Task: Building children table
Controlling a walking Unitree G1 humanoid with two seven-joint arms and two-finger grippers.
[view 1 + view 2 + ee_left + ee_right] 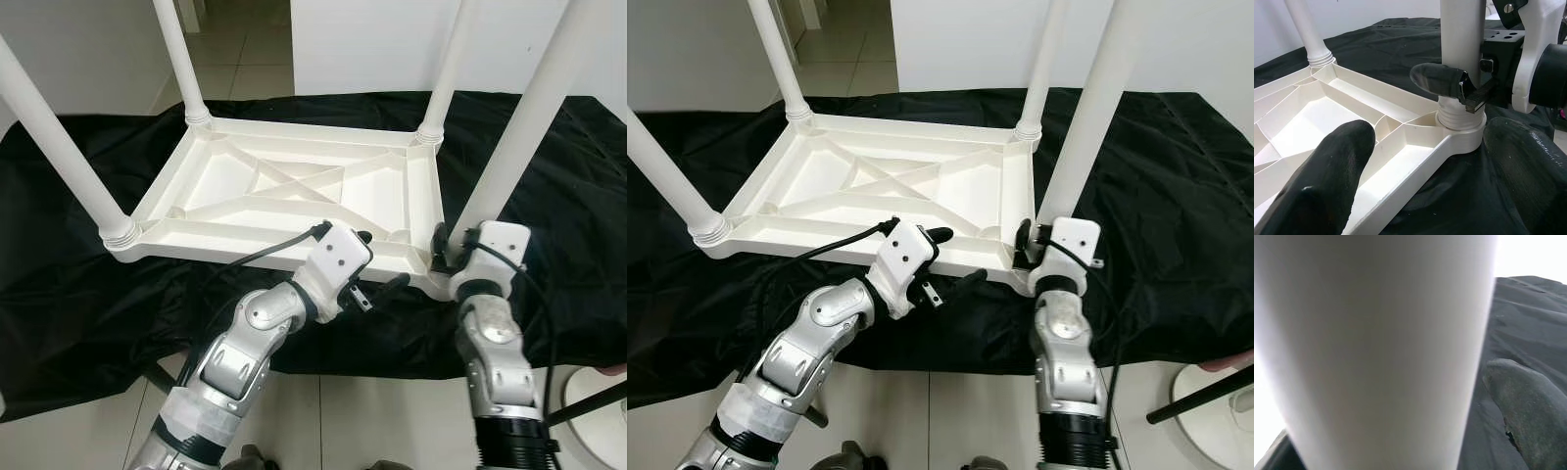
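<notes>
I see the white plastic table top [294, 191] lying upside down in the middle of the frame on a black cloth [78, 284] that is wrinkled and slightly glossy. Its underside is moulded, with a raised rim and crossing ribs that cut it into shallow compartments. Four smooth round white legs stand up from its corners: the far left leg [178, 59], the far right leg [449, 69], the near left leg [54, 137] and the near right leg [524, 122], each seated in a ribbed collar.

My right gripper [453, 257] sits at the lower right of centre, right at the base of the near right leg, and its black fingers stand open around that leg just above the collar. My left gripper [377, 269] is at the lower middle, at the near edge of the table top; its fingers are spread apart, one over the rim and one over the cloth in front of it, gripping nothing.

From the left wrist I get what the head views hide: the ridged, toothed piece at the base of a right finger in front of the leg, and the threaded collar [1459, 117] in its socket. My own fingers [1322, 181] look soft and matte there. The right wrist view is mostly the blurred white leg [1376, 347], very close, with one dark finger [1525, 416] beside it over the cloth.
</notes>
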